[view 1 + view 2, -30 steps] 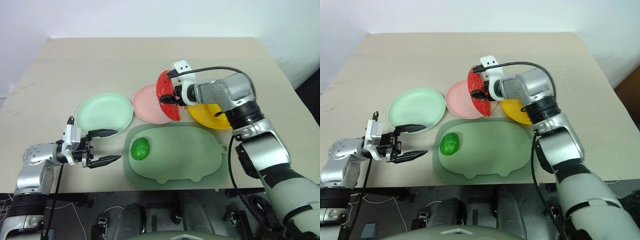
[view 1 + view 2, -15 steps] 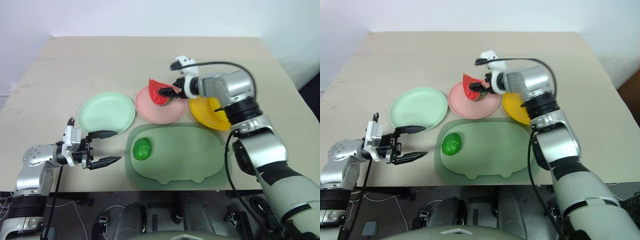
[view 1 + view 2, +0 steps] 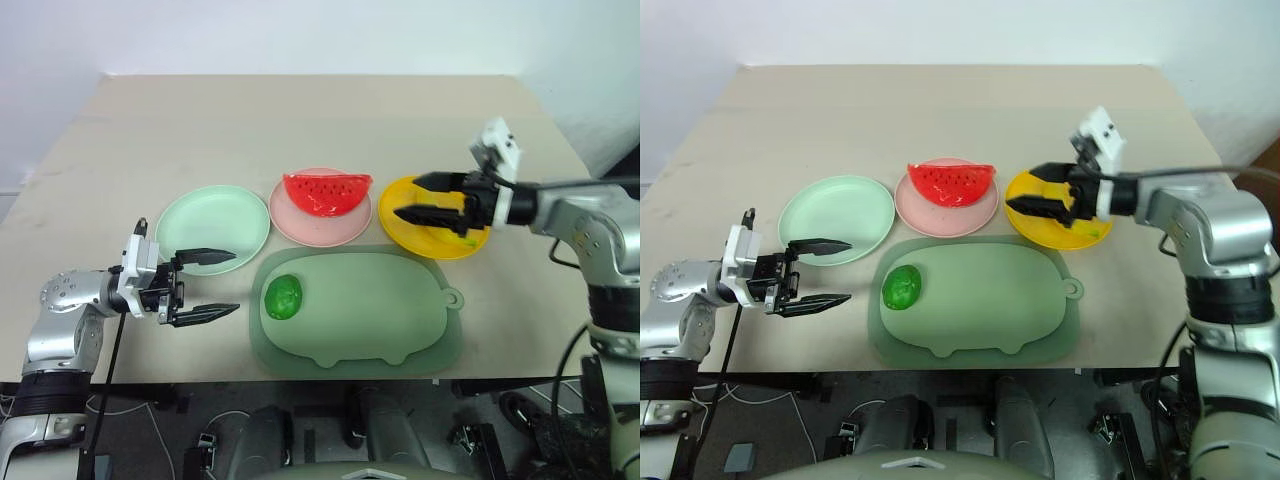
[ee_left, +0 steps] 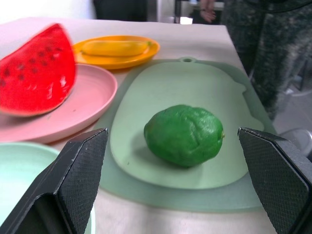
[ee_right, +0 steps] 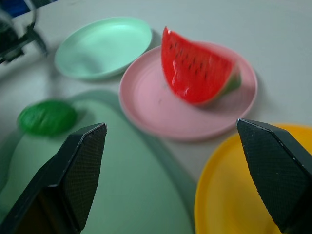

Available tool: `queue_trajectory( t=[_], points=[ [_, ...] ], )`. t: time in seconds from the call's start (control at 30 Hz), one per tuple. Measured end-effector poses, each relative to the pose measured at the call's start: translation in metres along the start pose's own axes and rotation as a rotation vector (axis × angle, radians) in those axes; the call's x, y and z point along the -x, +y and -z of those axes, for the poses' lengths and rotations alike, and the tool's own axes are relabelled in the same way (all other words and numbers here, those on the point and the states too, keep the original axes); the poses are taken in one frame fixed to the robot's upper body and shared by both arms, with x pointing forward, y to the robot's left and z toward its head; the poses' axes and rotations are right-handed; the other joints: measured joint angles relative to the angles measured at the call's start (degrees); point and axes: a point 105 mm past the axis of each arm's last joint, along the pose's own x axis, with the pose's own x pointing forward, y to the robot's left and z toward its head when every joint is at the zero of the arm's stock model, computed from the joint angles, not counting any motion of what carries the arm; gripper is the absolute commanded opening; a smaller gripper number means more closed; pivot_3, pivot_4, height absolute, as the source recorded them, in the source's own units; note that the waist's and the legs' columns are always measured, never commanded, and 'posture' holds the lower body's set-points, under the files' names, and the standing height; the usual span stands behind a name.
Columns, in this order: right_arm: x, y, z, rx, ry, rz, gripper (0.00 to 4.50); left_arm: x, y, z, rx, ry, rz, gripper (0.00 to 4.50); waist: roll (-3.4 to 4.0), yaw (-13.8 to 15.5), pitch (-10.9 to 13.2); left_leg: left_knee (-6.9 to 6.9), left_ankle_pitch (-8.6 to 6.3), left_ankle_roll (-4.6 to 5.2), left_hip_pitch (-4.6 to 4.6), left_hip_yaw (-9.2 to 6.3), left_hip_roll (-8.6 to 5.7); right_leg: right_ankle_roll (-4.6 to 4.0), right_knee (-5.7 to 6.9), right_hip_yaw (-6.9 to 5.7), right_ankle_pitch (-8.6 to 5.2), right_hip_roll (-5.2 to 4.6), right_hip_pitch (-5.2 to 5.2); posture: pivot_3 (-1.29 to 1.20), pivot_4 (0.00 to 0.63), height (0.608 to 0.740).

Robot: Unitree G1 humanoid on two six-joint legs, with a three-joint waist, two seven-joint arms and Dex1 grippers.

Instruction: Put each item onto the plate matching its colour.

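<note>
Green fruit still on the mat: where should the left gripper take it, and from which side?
Across its rounded middle. The green fruit lies alone near the mat's left end, and the open left gripper faces it from that side, so a low approach from the robot's left looks best.

You have a beige table (image 3: 300,120) with a matte top, set against a pale wall (image 3: 300,35). On its near half lies a large grey-green animal-shaped mat (image 3: 380,310), flat, with a small loop at its right end, its near edge close to the table's front edge.
</note>
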Motion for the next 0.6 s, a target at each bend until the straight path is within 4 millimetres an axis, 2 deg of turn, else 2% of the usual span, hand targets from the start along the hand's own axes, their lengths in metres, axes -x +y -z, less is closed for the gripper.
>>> queue_trajectory(
  t=[0.23,0.43,0.6],
  points=[
    [0.033,0.018,0.022,0.095,-0.035,-0.057,4.49,-0.008,0.001,-0.008,-0.005,0.004,0.08,4.5,-0.01,0.2,0.0,0.05,0.02,-0.04,0.0,0.01,-0.01,0.0,0.02,0.07,0.0,0.03,0.02,0.0,0.15,0.736],
    [0.047,0.03,0.039,0.155,-0.031,-0.109,4.49,-0.018,0.001,-0.007,-0.009,0.027,0.151,4.5,-0.02,0.2,0.0,0.1,0.02,-0.04,0.03,0.0,-0.06,0.0,0.01,0.11,0.0,-0.01,0.06,0.0,0.15,0.736],
    [0.052,0.03,0.049,0.161,-0.015,-0.092,4.49,-0.025,0.003,0.002,-0.008,0.039,0.186,4.5,-0.02,0.2,0.0,0.1,0.02,-0.04,0.05,0.01,-0.06,-0.01,0.05,0.11,0.0,0.01,0.06,0.0,0.15,0.736]
  ],
)
